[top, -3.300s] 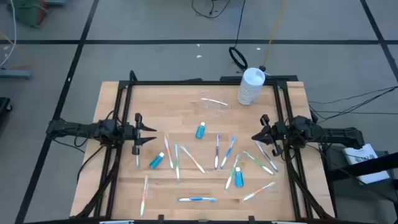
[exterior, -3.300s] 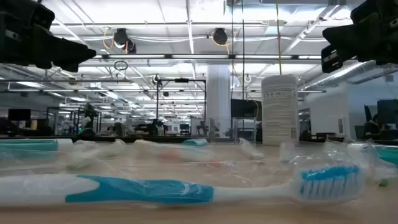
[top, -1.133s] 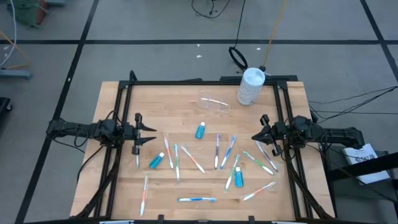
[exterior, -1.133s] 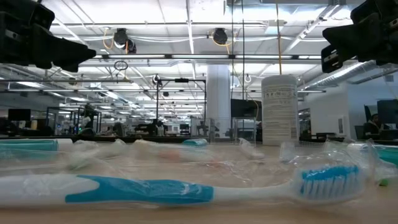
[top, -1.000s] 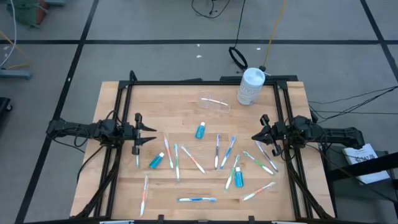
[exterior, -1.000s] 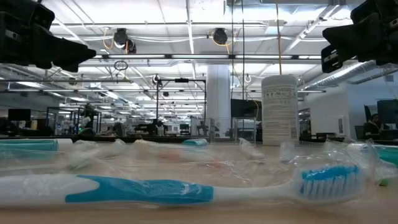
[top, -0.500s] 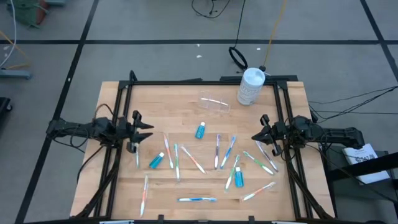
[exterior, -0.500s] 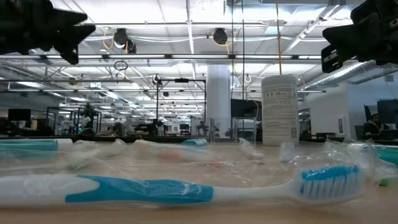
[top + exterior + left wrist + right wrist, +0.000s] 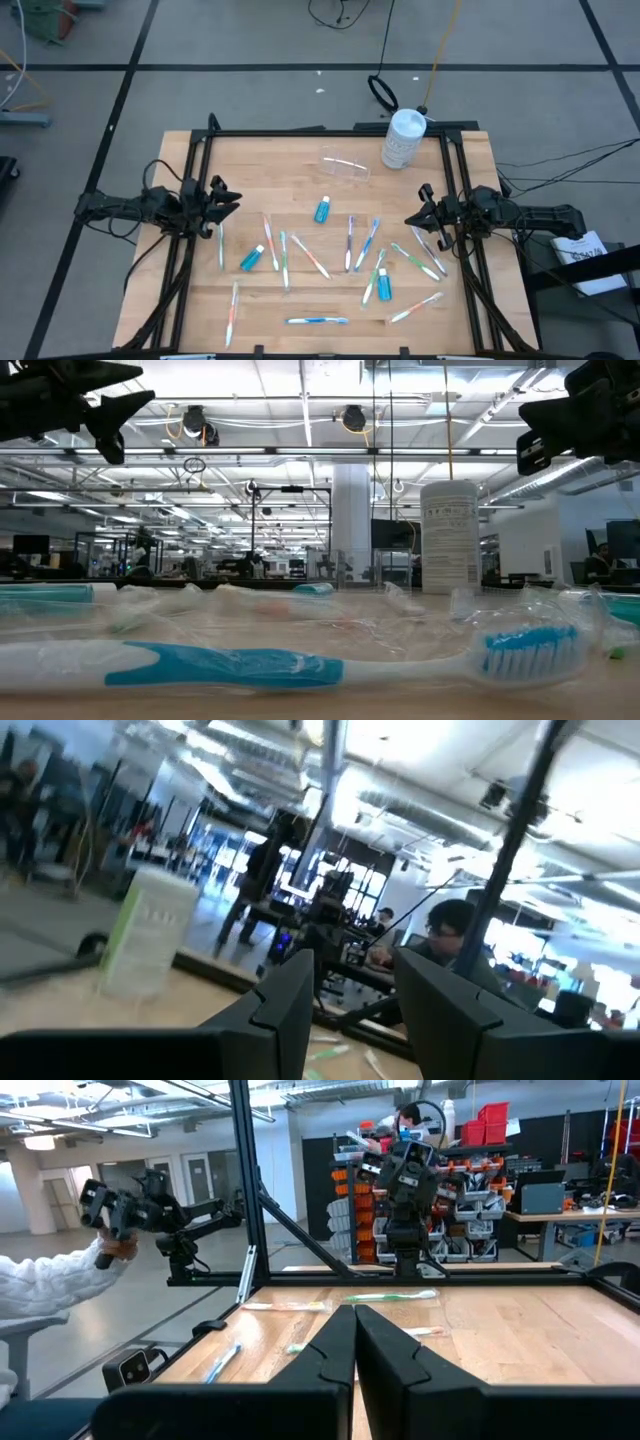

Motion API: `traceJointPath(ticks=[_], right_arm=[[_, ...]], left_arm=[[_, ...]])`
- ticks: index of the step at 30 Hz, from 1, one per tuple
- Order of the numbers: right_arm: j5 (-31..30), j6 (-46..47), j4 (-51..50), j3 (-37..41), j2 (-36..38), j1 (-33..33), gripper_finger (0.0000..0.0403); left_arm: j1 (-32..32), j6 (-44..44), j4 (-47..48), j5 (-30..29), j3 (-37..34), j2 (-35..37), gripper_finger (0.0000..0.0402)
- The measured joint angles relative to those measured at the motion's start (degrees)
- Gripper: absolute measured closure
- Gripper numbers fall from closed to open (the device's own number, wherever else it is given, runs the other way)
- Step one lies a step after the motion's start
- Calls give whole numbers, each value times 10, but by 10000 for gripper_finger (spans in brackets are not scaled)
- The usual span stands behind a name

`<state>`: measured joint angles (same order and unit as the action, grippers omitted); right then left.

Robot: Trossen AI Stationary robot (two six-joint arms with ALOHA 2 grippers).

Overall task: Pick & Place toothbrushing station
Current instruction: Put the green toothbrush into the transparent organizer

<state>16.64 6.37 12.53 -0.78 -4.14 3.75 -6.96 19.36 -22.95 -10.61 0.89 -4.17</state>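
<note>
While the high view shows toothbrushes (image 9: pixel 283 258) and toothpaste tubes (image 9: pixel 252 258) scattered mid-table, the clear holder (image 9: pixel 345 166) lies near the far edge beside the white bottle (image 9: pixel 404 139); the left gripper (image 9: pixel 222 200), jaws apart and empty, hovers at the left side, the right gripper (image 9: pixel 418 221) at the right. From table height, a teal brush (image 9: pixel 300 663) lies nearest. The left wrist view confirms parted fingers (image 9: pixel 290 1000); the right wrist view shows its fingers (image 9: pixel 335 1342) pressed together. Crowded brushes risk a double pick, and the light holder could skid.
</note>
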Motion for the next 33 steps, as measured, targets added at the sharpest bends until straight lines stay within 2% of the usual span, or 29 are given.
traceJointPath(ticks=[4,9,12,15,18,21,23,26,33], right_arm=[[0,-1,1,0,0,0,399],[0,-39,-3,0,0,0,399],[0,-55,-3,0,0,0,399],[0,-57,-3,0,0,0,399],[0,-58,-3,0,0,0,399],[0,-58,-3,0,0,0,399],[0,-58,-3,0,0,0,399],[0,-58,-3,0,0,0,399],[0,-58,-3,0,0,0,399]], left_arm=[[0,103,54,-70,1,-4,254],[0,165,216,-155,49,-23,254],[0,193,279,-166,99,-56,254],[0,204,331,-141,172,-106,254],[0,200,431,-134,255,-177,254],[0,235,536,-129,327,-261,254],[0,266,604,-102,360,-319,254],[-3,333,689,-48,386,-402,254],[-14,535,821,115,387,-549,254]])
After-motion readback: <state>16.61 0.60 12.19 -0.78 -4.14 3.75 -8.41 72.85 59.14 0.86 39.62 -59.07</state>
